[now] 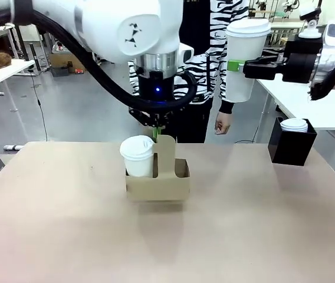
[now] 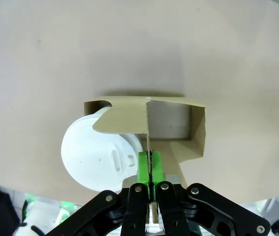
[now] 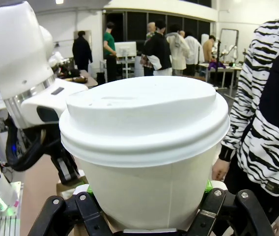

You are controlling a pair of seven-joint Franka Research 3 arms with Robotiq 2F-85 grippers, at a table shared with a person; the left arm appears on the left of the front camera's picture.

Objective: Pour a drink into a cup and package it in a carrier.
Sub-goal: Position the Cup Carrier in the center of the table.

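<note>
A: Where's everything?

B: Centre of the frame: the left gripper (image 1: pixel 155 133) is pinched shut on the handle (image 1: pixel 166 150) of the carrier (image 1: pixel 158 187), one lidded cup (image 1: pixel 138 157) seated in its left slot. Upper right, the right gripper (image 1: pixel 235 66) clasps a second cup (image 1: pixel 242 56), held aloft.

A: How to do it well?

B: I'd centre it over the empty slot (image 2: pixel 171 123), lower it upright, and release only once seated, carrier held steady.
</note>
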